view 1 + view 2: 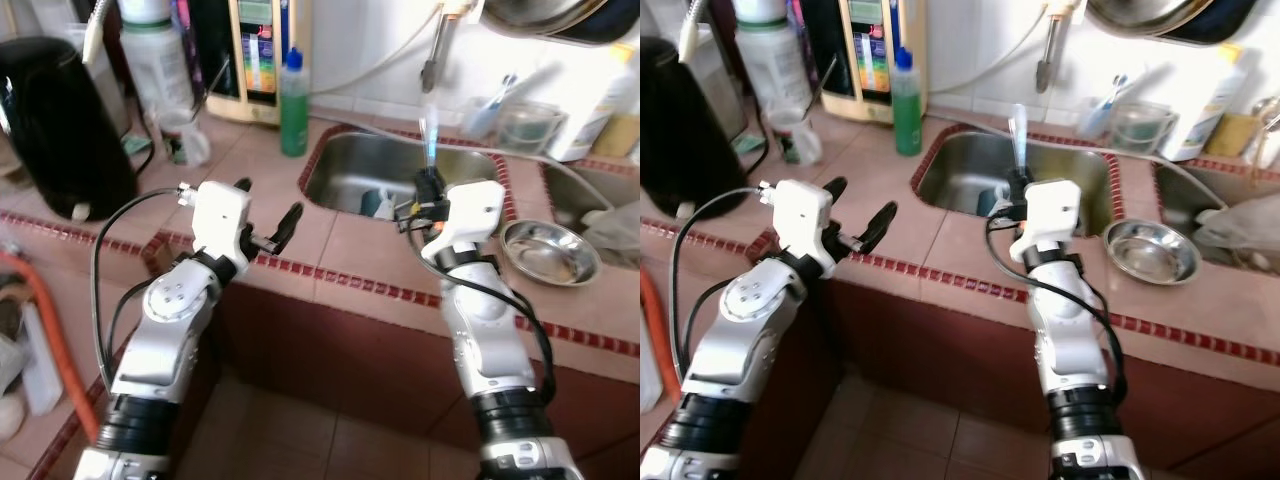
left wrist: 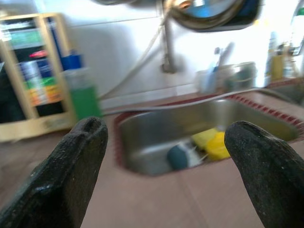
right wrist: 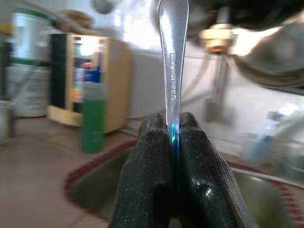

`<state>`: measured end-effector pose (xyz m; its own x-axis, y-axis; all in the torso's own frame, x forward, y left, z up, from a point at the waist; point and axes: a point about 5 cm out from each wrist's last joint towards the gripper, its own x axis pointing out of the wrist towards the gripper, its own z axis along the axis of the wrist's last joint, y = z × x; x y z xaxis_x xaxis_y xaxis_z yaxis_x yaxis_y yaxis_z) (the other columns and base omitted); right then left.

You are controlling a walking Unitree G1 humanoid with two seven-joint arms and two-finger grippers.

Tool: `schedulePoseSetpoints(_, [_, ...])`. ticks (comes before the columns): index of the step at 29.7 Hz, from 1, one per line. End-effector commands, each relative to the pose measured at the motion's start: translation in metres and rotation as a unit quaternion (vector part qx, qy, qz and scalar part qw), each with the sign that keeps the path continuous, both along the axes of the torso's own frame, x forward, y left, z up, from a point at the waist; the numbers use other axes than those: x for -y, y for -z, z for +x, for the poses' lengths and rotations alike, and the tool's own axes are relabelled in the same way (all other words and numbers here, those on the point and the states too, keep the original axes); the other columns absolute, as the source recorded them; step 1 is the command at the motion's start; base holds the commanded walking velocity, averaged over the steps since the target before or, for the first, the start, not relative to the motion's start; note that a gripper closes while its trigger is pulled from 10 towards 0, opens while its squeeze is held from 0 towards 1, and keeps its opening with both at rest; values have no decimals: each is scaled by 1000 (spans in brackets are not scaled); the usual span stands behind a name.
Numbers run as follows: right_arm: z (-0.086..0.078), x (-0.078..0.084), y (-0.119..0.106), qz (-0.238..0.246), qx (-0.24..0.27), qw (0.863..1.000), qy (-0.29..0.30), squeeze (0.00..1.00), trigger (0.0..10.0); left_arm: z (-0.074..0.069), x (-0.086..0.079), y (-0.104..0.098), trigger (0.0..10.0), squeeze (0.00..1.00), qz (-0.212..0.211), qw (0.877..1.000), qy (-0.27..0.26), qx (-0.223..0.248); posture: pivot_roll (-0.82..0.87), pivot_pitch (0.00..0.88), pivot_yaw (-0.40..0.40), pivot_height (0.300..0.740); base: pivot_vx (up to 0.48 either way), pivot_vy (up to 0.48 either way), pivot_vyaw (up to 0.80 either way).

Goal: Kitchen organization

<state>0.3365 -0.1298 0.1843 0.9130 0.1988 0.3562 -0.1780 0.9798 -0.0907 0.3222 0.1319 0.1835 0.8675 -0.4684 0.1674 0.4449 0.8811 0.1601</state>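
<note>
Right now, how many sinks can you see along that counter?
2. One sink lies just ahead, beyond the right claw, which pinches a metal utensil. A second sink sits further right, cut off by the picture's edge. More may be hidden.

A home kitchen: tiled counter (image 1: 330, 250) with steel sink (image 1: 350, 170), wall tap (image 1: 435, 55), green dish-soap bottle (image 1: 293, 105), black kettle (image 1: 60, 125), steel bowl (image 1: 550, 252).
</note>
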Motion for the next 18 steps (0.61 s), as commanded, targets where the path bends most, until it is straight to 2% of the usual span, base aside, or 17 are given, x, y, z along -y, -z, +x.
schedulePoseSetpoints(1, [1, 6, -3, -3, 6, 1000, 10, 0, 10000, 0, 9, -5, 10000, 0, 5, 1000, 15, 12, -28, 0, -2, 740, 409, -247, -800])
schedulePoseSetpoints(7, [1, 7, -3, -3, 6, 1000, 10, 0, 10000, 0, 10, -4, 10000, 0, 6, 1000, 18, 13, -28, 0, -4, 740, 407, -248, -733])
schedulePoseSetpoints(18, [-1, 5, -3, 2, 6, 1000, 3, 0, 10000, 0, 9, -2, 10000, 0, -2, 1000, 14, 6, -28, 0, -7, 740, 407, -226, 0])
